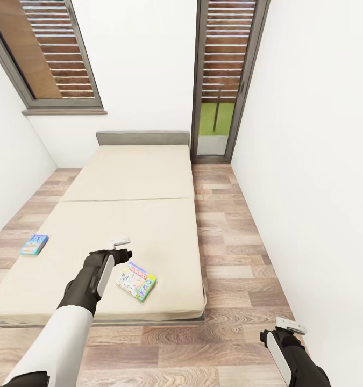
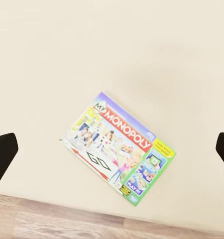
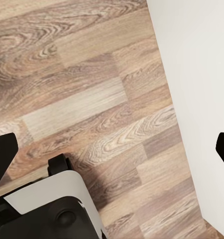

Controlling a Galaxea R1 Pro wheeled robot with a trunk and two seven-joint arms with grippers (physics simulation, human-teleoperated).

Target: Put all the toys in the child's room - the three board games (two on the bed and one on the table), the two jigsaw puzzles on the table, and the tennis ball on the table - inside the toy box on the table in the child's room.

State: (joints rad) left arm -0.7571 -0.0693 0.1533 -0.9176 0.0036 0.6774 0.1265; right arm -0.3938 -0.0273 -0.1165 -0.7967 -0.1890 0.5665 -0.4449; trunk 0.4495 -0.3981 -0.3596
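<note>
Two board games lie on the bed (image 1: 133,215): a green-edged game (image 1: 136,280) near the foot, and a blue game (image 1: 34,244) at the far side edge. The left gripper (image 1: 119,242), fingers spread, hovers above the green-edged game; the right gripper (image 1: 290,326), also spread, hangs over the floor (image 1: 240,252). Neither game is collected yet.

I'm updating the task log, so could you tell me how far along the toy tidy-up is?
Nothing looks done yet: both board games lie on the bed, the Monopoly box and the blue box. The open left gripper hovers above the Monopoly box. The right gripper is empty. Everything remains.
</note>
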